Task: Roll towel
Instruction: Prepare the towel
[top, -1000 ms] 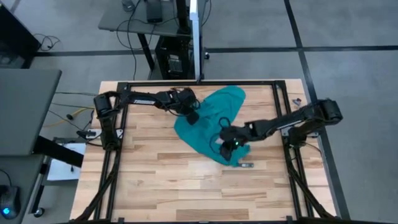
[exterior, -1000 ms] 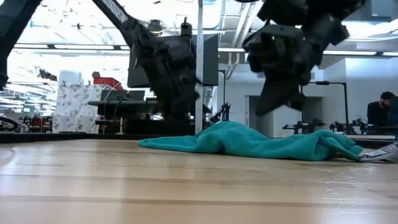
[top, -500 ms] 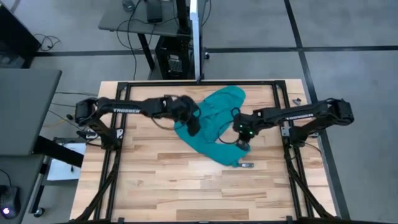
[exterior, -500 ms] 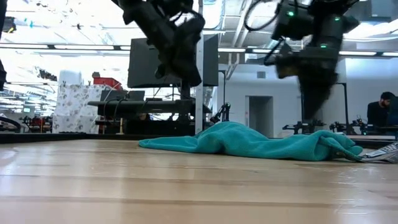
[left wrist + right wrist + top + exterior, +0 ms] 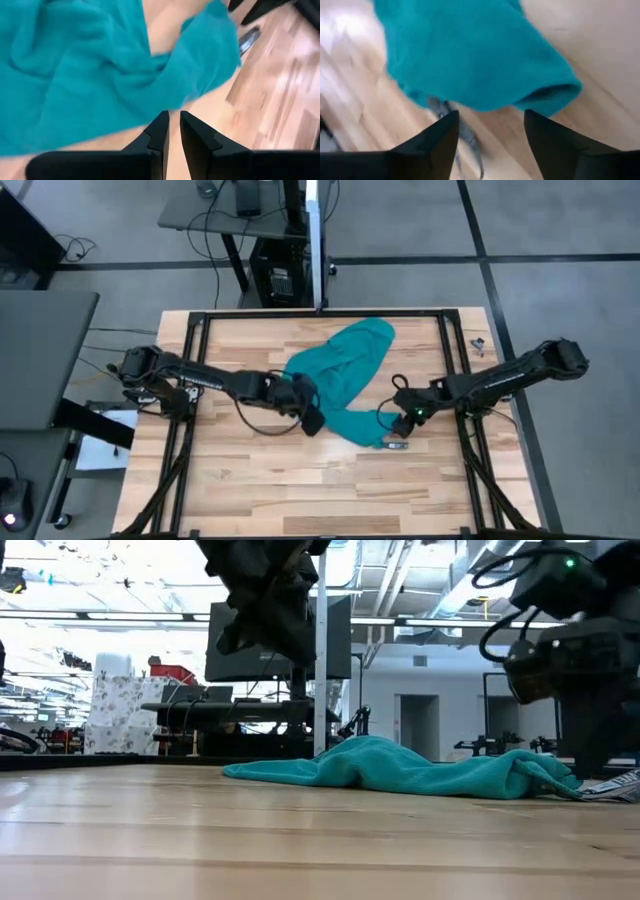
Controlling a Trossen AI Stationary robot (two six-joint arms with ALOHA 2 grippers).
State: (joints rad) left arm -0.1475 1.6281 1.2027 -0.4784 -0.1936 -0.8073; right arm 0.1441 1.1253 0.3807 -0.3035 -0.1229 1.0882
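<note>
The left arm has swung toward the near side of the tabletop (image 5: 250,470) and the right arm out to the right since a second ago; we see the towel (image 5: 345,375) lying as it did. Nearest us, the left gripper (image 5: 312,420) hangs over the towel's near left edge, its fingers (image 5: 160,132) drawn to a narrow slit with nothing between them, and bare wood showing beneath. Just beside the towel's near right corner, the right gripper (image 5: 405,423) has spread wide; its fingers (image 5: 442,135) hold nothing, with the folded teal corner (image 5: 485,65) just ahead of them and a small grey tag (image 5: 396,446) on the wood below. Farther back, we find the towel crumpled in a loose diagonal heap, reaching toward the far edge of the tabletop, unrolled
</note>
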